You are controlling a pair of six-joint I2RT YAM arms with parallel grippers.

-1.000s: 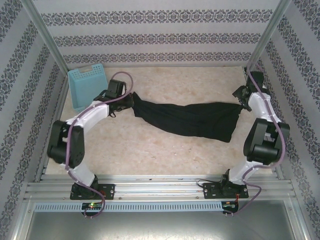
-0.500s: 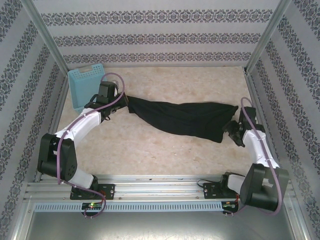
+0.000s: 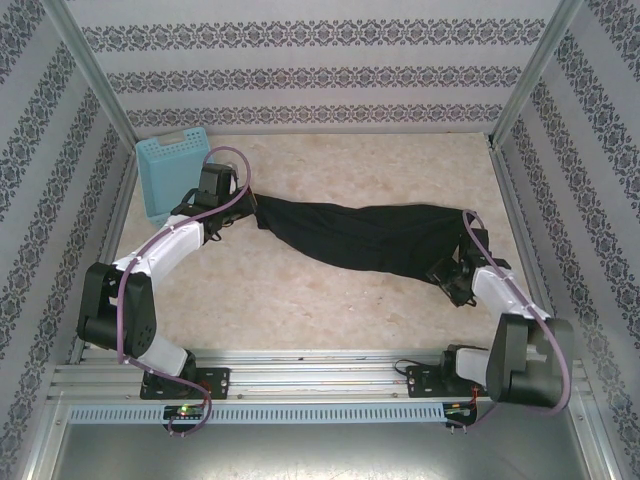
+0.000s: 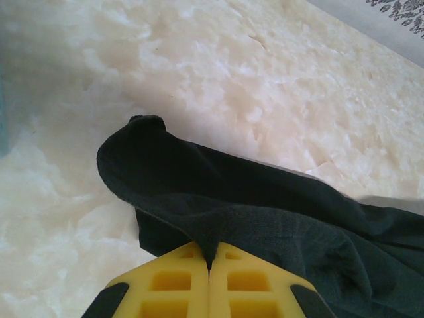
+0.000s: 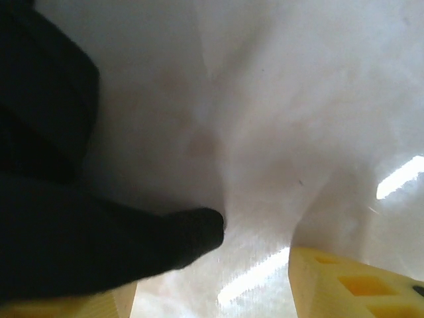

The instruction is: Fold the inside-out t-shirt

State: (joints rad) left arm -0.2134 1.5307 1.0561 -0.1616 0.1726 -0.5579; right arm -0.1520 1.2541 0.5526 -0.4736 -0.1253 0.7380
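Fabric stretched across a work cell: the inside-out t-shirt (image 3: 370,240), plain black and floppy, lies as a long rumpled band on the pale marbled table (image 3: 320,310), seen from the overhead camera. Its long axis runs roughly from 9 o'clock to 3 o'clock, tipped a little so the left end sits toward 10 o'clock and the right end sags toward 4 o'clock. The band is narrow at the left end and fuller through the middle and right, with its lower edge bellied toward the arms' bases. At the 9 o'clock end the left gripper (image 3: 250,207) is clamped on the cloth; its wrist camera shows the two yellow fingers (image 4: 245,281) pressed together on a pinched ridge of fabric, with a rounded flap of the shirt trailing away toward 11 o'clock over the table. At the 4 o'clock end the right gripper (image 3: 452,282) sits low against the shirt's edge with its jaws apart; its wrist camera shows one yellow finger (image 5: 344,288) standing clear at 5 o'clock, while a dark tongue of fabric reaches into the gap from 9 o'clock and lies over the other finger. A light blue plastic basket (image 3: 172,172) stands at the table's 10 o'clock corner, just beyond the left arm and apart from the shirt.
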